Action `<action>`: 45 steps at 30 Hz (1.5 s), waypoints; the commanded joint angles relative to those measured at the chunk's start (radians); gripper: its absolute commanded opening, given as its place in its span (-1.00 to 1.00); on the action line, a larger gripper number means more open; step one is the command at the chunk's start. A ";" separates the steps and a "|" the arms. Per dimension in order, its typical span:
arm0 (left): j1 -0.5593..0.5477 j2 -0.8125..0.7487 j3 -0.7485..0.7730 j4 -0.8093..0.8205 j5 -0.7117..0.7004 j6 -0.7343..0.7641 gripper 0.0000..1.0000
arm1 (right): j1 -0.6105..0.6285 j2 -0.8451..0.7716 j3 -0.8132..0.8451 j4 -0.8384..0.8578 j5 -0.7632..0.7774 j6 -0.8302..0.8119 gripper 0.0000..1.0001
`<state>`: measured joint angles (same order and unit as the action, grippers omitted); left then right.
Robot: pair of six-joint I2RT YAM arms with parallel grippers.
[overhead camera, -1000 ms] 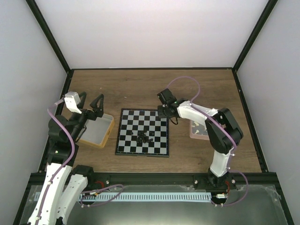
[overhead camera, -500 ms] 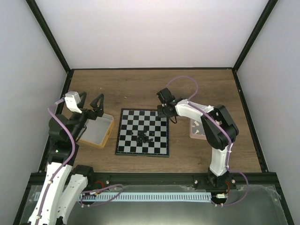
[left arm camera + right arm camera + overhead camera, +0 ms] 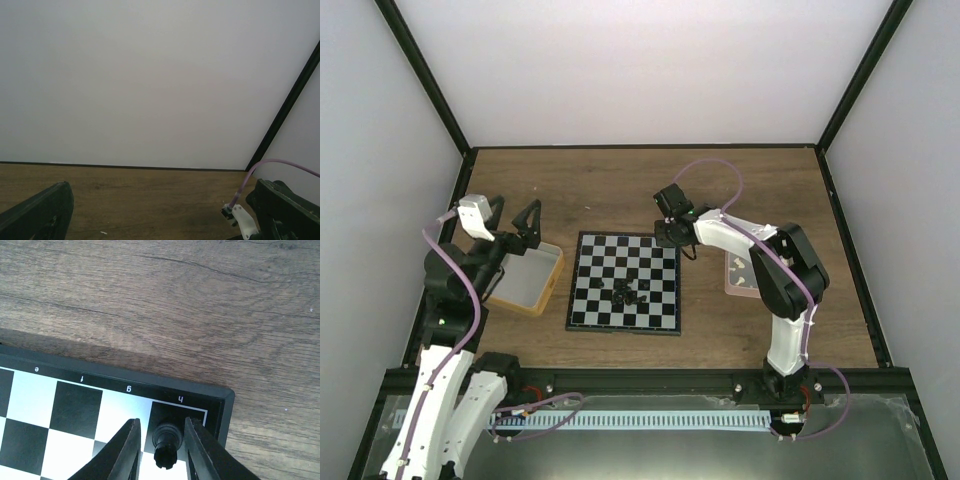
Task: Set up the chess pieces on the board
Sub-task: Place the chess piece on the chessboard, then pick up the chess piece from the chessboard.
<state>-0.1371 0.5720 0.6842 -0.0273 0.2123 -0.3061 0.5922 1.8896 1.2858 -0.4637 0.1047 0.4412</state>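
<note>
The wooden bench (image 3: 620, 190) carries everything. Mid-bench lies the board (image 3: 600, 300), flat and square to the near edge. The right arm (image 3: 785, 280) reaches across to the board's 1 o'clock corner. The left arm (image 3: 450, 290) stands raised at the board's 9 o'clock, above a yellow-rimmed tray (image 3: 552, 275). At 3 o'clock of the board a pinkish tray (image 3: 732, 283) sits partly under the right arm. The left fingers (image 3: 528, 216) are spread wide and hold nothing. The right fingers (image 3: 197, 450) are narrowly parted around one black piece (image 3: 166, 444) on the dark h-file corner square, with a sliver of gap on each side. A cluster of chess pieces (image 3: 630, 292) sits just toward 6 o'clock of the board's centre.
</note>
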 commanded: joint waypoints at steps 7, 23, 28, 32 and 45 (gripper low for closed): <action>0.008 0.011 -0.008 0.018 0.027 0.010 1.00 | -0.006 0.036 0.032 -0.013 0.039 -0.004 -0.59; 0.009 0.026 -0.011 0.021 0.026 0.009 1.00 | -0.006 0.023 0.037 0.013 0.011 -0.006 -0.51; 0.007 0.057 -0.008 0.002 0.025 0.007 1.00 | -0.006 -0.062 0.035 -0.002 0.023 0.009 -0.29; 0.007 0.105 0.027 -0.076 0.122 0.031 1.00 | -0.006 -0.133 0.021 -0.021 0.012 0.020 -0.22; 0.001 0.106 0.055 -0.113 0.063 0.042 0.99 | 0.222 -0.158 0.057 -0.077 -0.132 -0.004 -0.17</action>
<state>-0.1356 0.6922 0.6983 -0.1699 0.3180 -0.2825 0.7528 1.7142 1.2881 -0.5030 0.0223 0.4377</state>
